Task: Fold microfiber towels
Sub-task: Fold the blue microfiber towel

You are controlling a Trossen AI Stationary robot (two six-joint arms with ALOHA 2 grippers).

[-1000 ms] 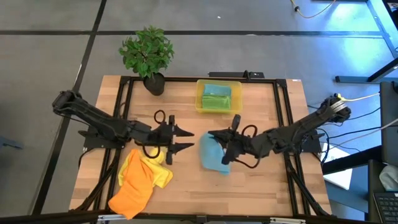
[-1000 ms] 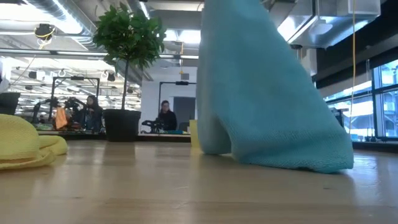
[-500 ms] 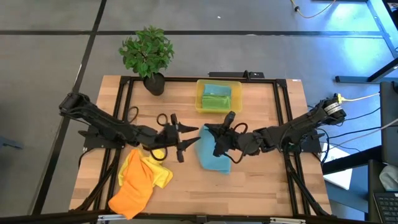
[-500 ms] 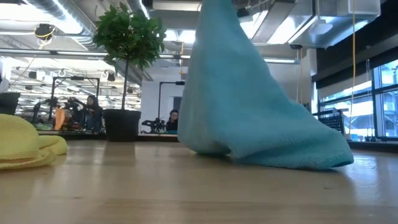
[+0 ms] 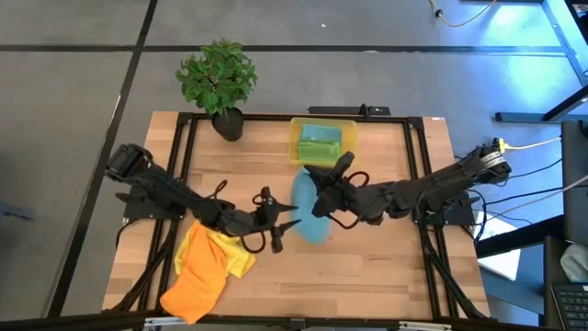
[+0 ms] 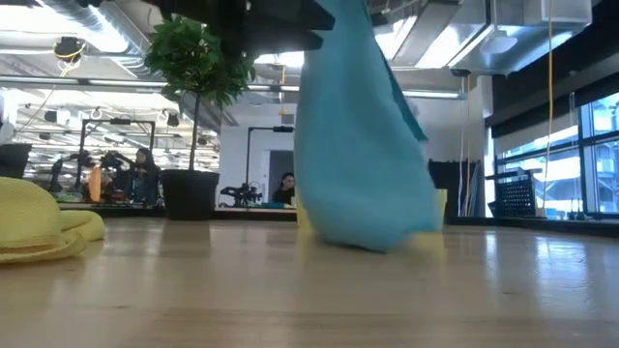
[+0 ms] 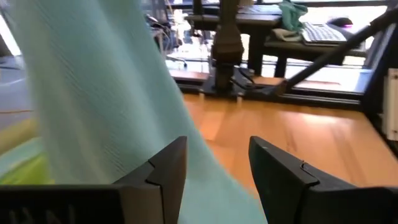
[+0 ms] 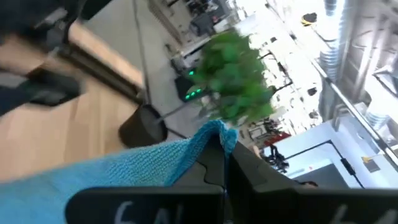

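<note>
The right gripper (image 5: pixel 317 195) has carried the teal-blue towel (image 5: pixel 308 207) up off the wood; a second ago much of the cloth trailed over the table toward five o'clock, whereas now it hangs as a narrow drape near the table's centre, only its lower end touching the table (image 6: pixel 309 300) in the low view; the jaws are pinched tight on an upper corner of it, the fabric bunched between the fingers in the right wrist view. The left gripper (image 5: pixel 287 223) has moved in from nine o'clock and now sits just beside the drape with its jaws apart and nothing between them, the cloth (image 7: pixel 106 106) hanging close before its fingers (image 7: pixel 165 171). I judge it is lining up for a second corner, so the towel can be spread and folded; that grasp is not yet made. The yellow towel (image 5: pixel 213 248) and orange towel (image 5: pixel 195 285) wait heaped at seven o'clock; the yellow bin (image 5: pixel 349 138) at twelve holds folded cloths.
</note>
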